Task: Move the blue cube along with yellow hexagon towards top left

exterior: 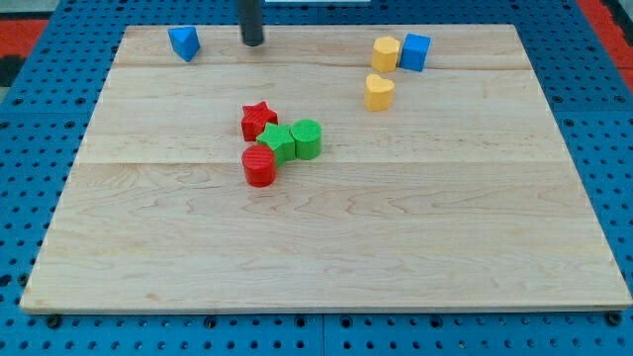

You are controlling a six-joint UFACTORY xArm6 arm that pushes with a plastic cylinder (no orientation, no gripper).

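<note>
The wooden bench (326, 237) fills most of the view, lying on a blue pegboard (30, 148). There is no gripper on this arm, only the dark rod, and my tip (253, 43) rests near the view's top edge, left of centre.

The blue cube (415, 51) sits at the view's top right, touching the yellow hexagon (385, 53) on its left. Both are well apart from my tip, off to its right. A yellow heart (379, 91) lies just below the hexagon.

Near the middle, a red star (258, 121), a green star-like block (278, 141), a green cylinder (308, 138) and a red cylinder (259, 166) crowd together. A small blue triangular block (184, 43) sits near my tip, to its left.
</note>
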